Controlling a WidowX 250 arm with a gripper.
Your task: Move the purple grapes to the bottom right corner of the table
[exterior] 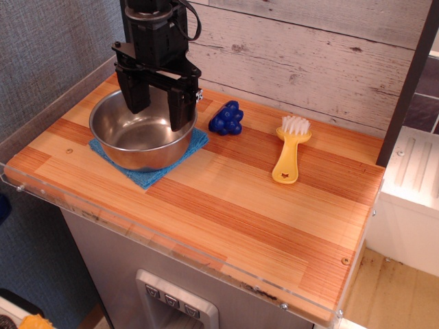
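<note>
The purple grapes (227, 118), a small glossy deep-blue bunch of balls, lie on the wooden table (226, 205) near its back edge, just right of the steel bowl. My black gripper (156, 116) hangs over the bowl, to the left of the grapes and apart from them. Its two fingers are spread wide, with nothing between them.
A steel bowl (140, 133) sits on a flat blue cloth (147, 177) at the back left. A yellow brush (291, 149) with white bristles lies right of the grapes. A clear plastic rim (137, 229) edges the table. A plank wall stands behind.
</note>
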